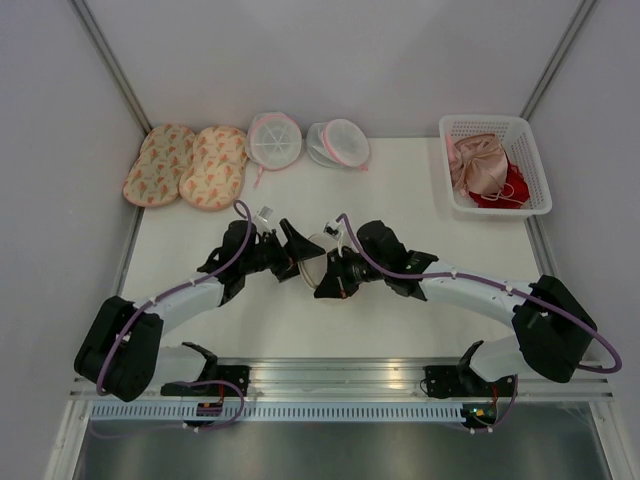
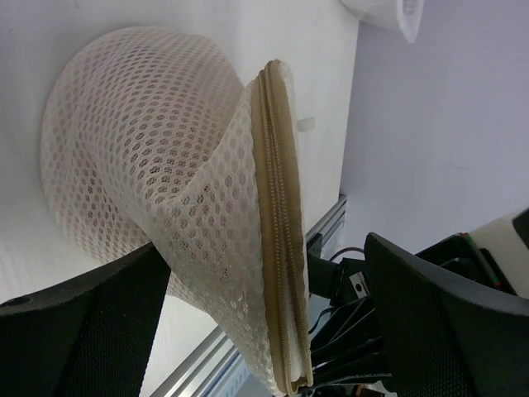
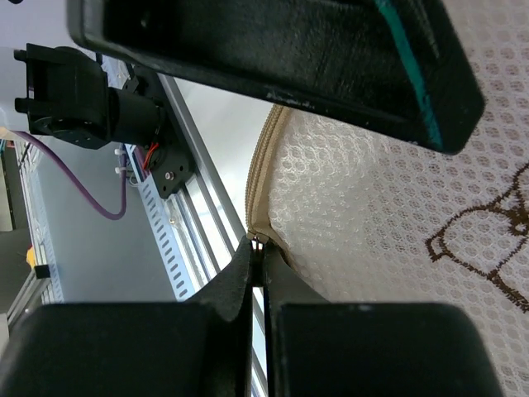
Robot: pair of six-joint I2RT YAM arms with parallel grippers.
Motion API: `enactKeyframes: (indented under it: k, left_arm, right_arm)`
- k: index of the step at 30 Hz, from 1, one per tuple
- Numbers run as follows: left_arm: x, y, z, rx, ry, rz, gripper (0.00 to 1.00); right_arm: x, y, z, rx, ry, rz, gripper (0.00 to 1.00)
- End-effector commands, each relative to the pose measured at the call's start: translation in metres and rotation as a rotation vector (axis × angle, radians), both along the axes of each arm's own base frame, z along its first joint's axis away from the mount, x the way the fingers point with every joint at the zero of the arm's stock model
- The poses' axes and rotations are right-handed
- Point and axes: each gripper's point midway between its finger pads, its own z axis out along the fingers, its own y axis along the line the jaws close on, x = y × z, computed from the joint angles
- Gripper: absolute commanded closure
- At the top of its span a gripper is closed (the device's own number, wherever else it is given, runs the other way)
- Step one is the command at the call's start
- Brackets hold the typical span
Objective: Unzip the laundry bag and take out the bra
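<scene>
The cream mesh laundry bag (image 1: 311, 256) is held up on edge at the table's middle, between both grippers. In the left wrist view its tan zipper edge (image 2: 279, 248) runs top to bottom and looks closed. My left gripper (image 2: 264, 248) is open, its fingers (image 2: 91, 322) standing wide on either side of the bag's rim. My right gripper (image 3: 258, 256) is shut on the small zipper pull (image 3: 259, 242) at the bag's tan edge. A dark bird-shaped mark (image 3: 479, 240) shows on the mesh. The bra is hidden; the bag's inside does not show.
A white basket (image 1: 527, 128) at the back right holds shiny pinkish-beige fabric (image 1: 478, 163) and a red garment (image 1: 497, 192). Two peach floral bags (image 1: 187, 164) and two round white mesh bags with pink trim (image 1: 274, 139) line the back edge.
</scene>
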Motion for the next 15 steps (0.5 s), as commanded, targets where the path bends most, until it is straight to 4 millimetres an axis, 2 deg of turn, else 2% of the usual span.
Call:
enactKeyframes:
  k: [1, 3, 5, 8, 9, 11, 15]
  left_arm:
    - [0.008, -0.015, 0.031, -0.109, -0.067, -0.014, 0.00]
    - [0.009, -0.021, 0.033, -0.103, -0.076, -0.038, 0.00]
    - [0.007, -0.027, 0.026, -0.077, -0.072, -0.074, 0.07]
    - [0.006, -0.027, 0.016, -0.049, -0.075, -0.092, 0.47]
    - [0.006, -0.026, 0.013, -0.039, -0.076, -0.089, 0.73]
    - [0.011, -0.024, 0.007, -0.009, -0.078, -0.080, 0.98]
    - [0.021, -0.023, -0.002, 0.037, -0.097, -0.075, 0.98]
  right_arm:
    - [0.002, 0.010, 0.016, 0.054, -0.044, 0.039, 1.00]
    - [0.003, 0.008, 0.012, 0.037, -0.050, 0.031, 1.00]
    - [0.008, 0.004, 0.004, -0.001, -0.051, 0.001, 1.00]
    - [0.012, 0.002, 0.000, -0.030, -0.061, -0.016, 0.99]
    - [0.014, 0.002, 0.000, -0.034, -0.070, -0.017, 0.99]
    - [0.016, -0.003, -0.007, -0.078, -0.062, -0.035, 0.99]
    - [0.014, -0.014, -0.023, -0.166, -0.058, -0.030, 0.99]
